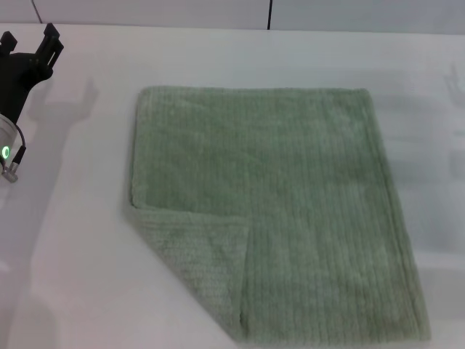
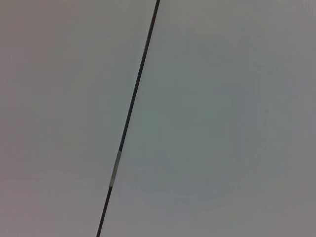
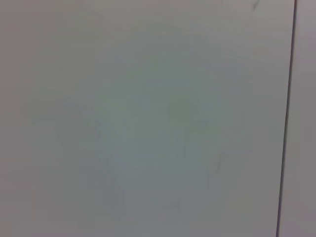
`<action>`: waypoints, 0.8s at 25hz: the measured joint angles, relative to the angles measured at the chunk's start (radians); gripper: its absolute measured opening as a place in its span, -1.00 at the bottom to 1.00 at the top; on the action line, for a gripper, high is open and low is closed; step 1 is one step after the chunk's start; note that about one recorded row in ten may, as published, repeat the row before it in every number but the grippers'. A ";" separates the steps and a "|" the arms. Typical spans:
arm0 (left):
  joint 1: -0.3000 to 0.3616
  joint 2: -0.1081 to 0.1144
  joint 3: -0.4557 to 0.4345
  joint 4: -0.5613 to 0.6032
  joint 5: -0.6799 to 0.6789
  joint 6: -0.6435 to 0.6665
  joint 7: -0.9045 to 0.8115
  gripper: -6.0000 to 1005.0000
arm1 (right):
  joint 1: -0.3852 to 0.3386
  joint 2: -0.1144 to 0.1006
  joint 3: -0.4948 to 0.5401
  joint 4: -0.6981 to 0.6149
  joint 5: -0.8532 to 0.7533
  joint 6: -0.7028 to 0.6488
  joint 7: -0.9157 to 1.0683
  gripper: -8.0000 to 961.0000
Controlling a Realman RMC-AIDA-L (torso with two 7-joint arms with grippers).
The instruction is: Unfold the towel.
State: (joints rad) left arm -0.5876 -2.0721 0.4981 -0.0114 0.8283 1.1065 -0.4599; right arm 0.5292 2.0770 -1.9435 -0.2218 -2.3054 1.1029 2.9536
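The sage-green towel (image 1: 290,196) lies flat on the white table (image 1: 80,254) in the head view, filling the middle and right. Its near-left corner is folded over onto the cloth as a triangular flap (image 1: 207,265), with the tip pointing toward the towel's centre. My left gripper (image 1: 29,45) is at the far left of the table, well clear of the towel, raised, with its black fingers apart and empty. My right gripper is out of view. Neither wrist view shows the towel or any fingers.
A dark seam (image 1: 269,14) runs across the surface behind the table's far edge. The left wrist view shows only a pale surface with a dark seam (image 2: 129,118). The right wrist view shows the same, with a seam (image 3: 289,118) near one edge.
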 joint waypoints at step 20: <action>-0.004 0.001 0.008 0.011 0.007 -0.005 0.010 0.59 | -0.004 0.002 -0.014 -0.007 -0.007 0.000 -0.001 0.61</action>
State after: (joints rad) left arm -0.5912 -2.0708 0.5063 0.0000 0.8356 1.1013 -0.4502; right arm 0.5250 2.0791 -1.9580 -0.2283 -2.3123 1.1029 2.9529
